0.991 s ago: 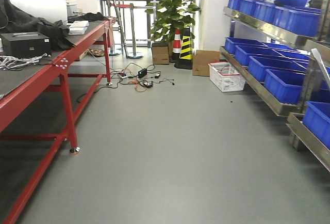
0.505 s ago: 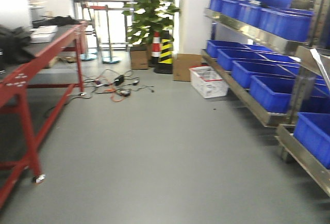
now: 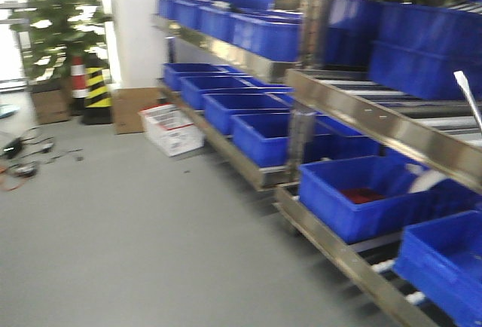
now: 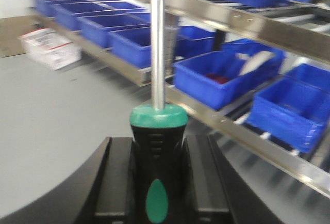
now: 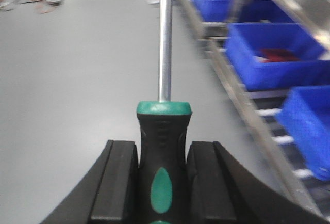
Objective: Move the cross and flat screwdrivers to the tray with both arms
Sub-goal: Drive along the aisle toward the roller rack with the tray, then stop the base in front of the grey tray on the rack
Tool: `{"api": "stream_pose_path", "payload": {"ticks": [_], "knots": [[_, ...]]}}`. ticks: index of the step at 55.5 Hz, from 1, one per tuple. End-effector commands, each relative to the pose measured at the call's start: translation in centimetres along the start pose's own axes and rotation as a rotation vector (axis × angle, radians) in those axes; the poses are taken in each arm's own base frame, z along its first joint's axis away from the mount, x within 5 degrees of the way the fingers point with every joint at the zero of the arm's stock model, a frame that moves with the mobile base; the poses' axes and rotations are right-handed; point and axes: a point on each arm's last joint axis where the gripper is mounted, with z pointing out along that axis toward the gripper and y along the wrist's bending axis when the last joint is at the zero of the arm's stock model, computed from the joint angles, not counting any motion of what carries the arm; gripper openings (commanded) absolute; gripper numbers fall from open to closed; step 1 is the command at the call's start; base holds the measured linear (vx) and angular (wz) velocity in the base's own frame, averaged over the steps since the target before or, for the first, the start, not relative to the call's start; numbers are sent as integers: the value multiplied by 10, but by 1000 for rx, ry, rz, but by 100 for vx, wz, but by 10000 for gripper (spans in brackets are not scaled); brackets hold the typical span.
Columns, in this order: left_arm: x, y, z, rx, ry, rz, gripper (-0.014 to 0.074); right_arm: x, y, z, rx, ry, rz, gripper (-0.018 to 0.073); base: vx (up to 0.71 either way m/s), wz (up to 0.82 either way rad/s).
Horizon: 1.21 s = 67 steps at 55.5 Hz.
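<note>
My left gripper (image 4: 159,149) is shut on the black, green-trimmed handle of one screwdriver (image 4: 157,43), whose steel shaft points straight up in the left wrist view. In the right wrist view my right gripper (image 5: 163,154) is shut the same way on the other screwdriver (image 5: 164,38). I cannot tell which one is cross and which is flat. At the right edge of the front view a thin steel shaft (image 3: 468,101) slants upward. The tray is out of view.
Metal shelving (image 3: 354,108) with rows of blue bins (image 3: 358,195) fills the right side. One lower bin holds something red (image 3: 361,194). A white crate (image 3: 173,127), a cardboard box (image 3: 134,108), a striped cone (image 3: 96,90), a plant (image 3: 56,18) and floor cables (image 3: 22,157) lie at the far left.
The front view has swung to the right. The red table has left the frame and the shelves with blue bins now fill its right side. The slanted shaft keeps its place at the right edge.
</note>
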Motion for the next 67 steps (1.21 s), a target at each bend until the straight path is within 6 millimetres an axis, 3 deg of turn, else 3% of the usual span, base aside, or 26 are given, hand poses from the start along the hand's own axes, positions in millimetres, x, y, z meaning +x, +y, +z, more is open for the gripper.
{"api": "stream_pose_path", "payload": {"ticks": [1,67], "knots": [[-16,-2,-7,6,-122,-20,-3,-15,0,-9,4,-122,-4,-8,41,-77],[-16,-2,-7,6,-122,-20,-3,-15,0,-9,4,-122,-4,-8,33,-70]]}}
